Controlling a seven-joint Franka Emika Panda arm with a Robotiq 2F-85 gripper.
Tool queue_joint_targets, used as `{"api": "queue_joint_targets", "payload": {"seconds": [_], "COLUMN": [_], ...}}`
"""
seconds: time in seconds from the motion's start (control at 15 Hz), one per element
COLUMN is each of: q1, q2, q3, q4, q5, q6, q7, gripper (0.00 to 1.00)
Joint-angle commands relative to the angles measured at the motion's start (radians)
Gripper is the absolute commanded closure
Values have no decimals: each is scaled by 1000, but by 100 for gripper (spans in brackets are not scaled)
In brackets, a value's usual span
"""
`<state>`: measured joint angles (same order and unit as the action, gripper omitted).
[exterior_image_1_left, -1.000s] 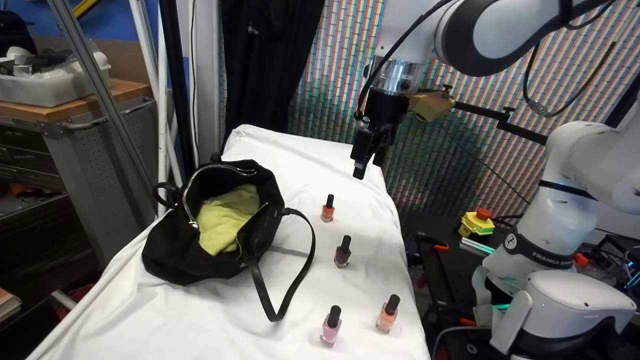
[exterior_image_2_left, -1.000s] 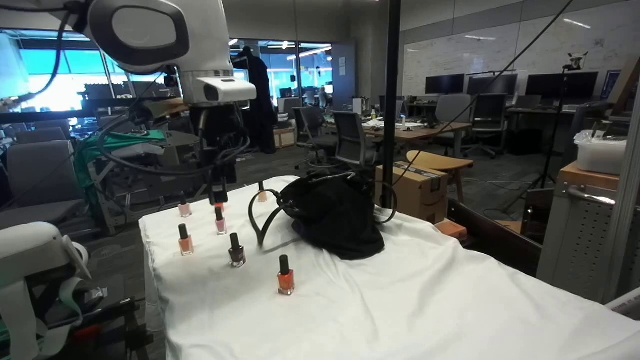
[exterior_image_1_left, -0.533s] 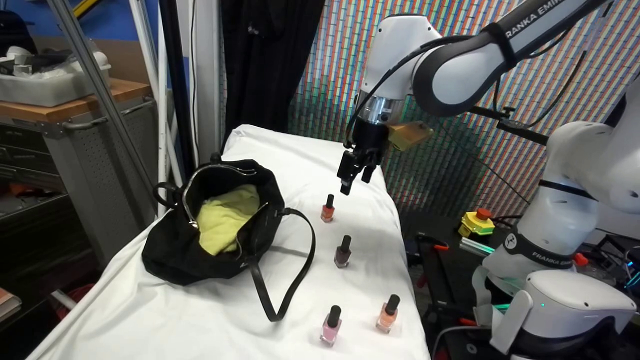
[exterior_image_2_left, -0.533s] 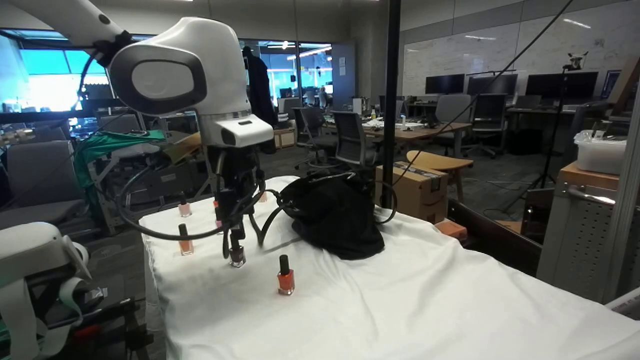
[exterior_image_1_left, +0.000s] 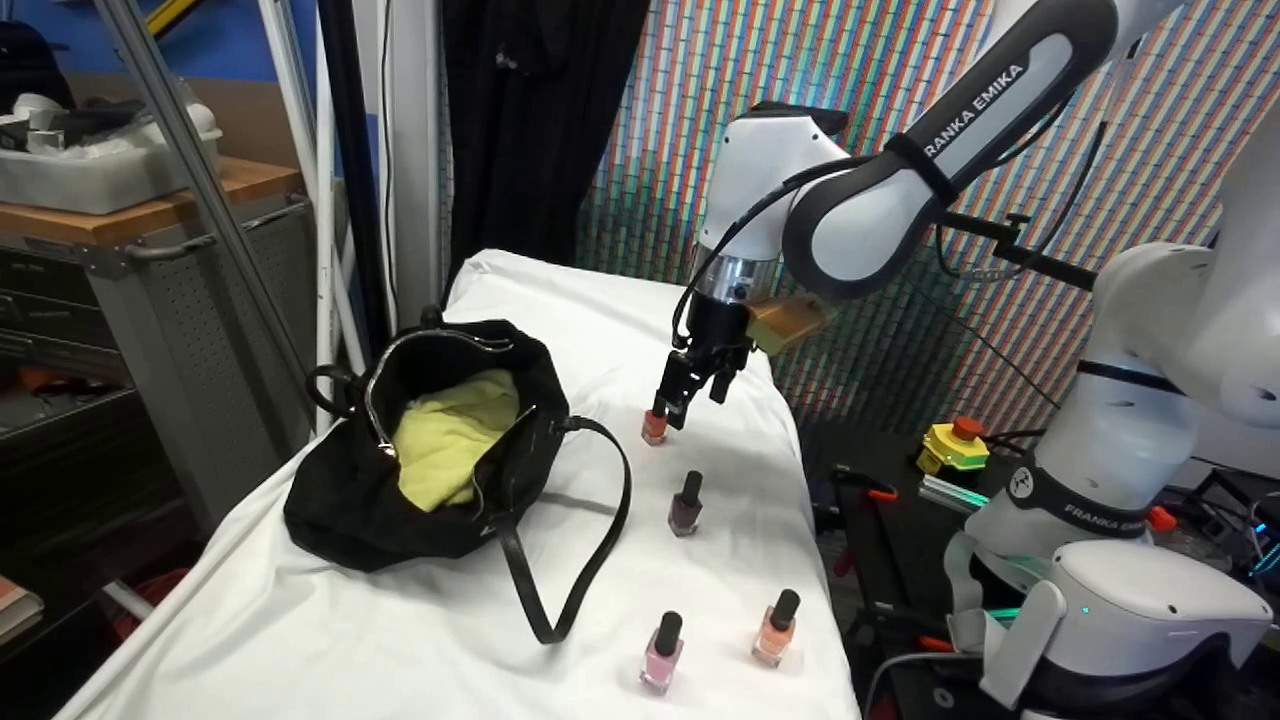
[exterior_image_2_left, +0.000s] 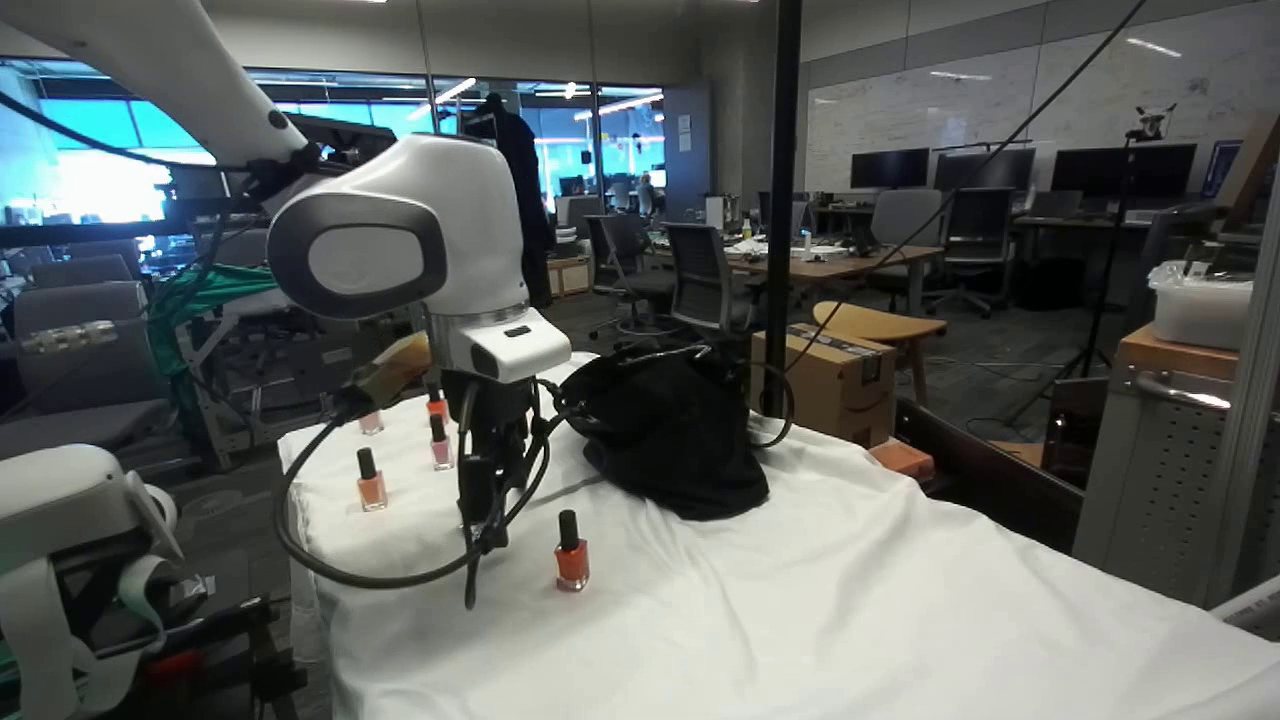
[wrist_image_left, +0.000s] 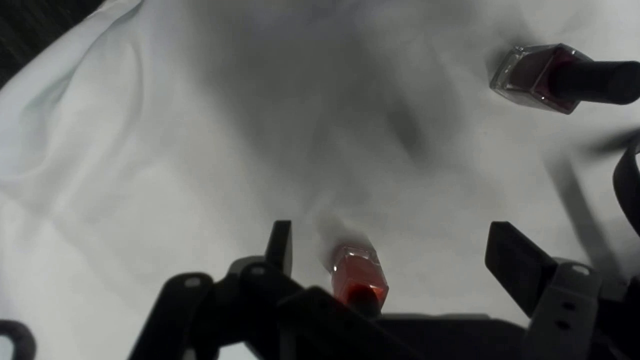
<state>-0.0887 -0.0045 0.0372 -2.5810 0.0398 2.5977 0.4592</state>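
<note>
My gripper (exterior_image_1_left: 698, 403) hangs low above the white-covered table, its jaws spread wide with nothing held. Closest to it is a red-orange nail polish bottle (exterior_image_1_left: 654, 430) with a black cap, standing upright. In the wrist view this red bottle (wrist_image_left: 359, 272) appears between the fingers, nearer the left one, its cap partly hidden by the gripper. An exterior view shows a gap between the gripper (exterior_image_2_left: 483, 530) and the red bottle (exterior_image_2_left: 572, 565). A dark plum bottle (wrist_image_left: 532, 77) stands off to the upper right in the wrist view; the gripper mostly hides it in an exterior view.
An open black bag (exterior_image_1_left: 350, 510) holds a yellow cloth (exterior_image_1_left: 455, 440); its strap (exterior_image_1_left: 535, 590) loops onto the table. A pink bottle (exterior_image_1_left: 661, 667) and a peach bottle (exterior_image_1_left: 773, 640) stand farther along, with other bottles behind. The arm's cable (exterior_image_2_left: 380, 580) hangs in a loop beside the gripper.
The gripper has come down from high above the table and moved in toward the red-orange bottle, staying open. Bottles and bag have stayed where they were.
</note>
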Motion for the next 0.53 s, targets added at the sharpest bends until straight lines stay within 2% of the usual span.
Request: {"api": "queue_joint_targets", "payload": {"seconds": [0.0,0.47], "q1": [29,52], "q2": [59,131], "q3": [-23,-48], "q4": [17,53], "q5": [3,9], "q6": [45,61], "q7": [3,1], "gripper": [0,0]}}
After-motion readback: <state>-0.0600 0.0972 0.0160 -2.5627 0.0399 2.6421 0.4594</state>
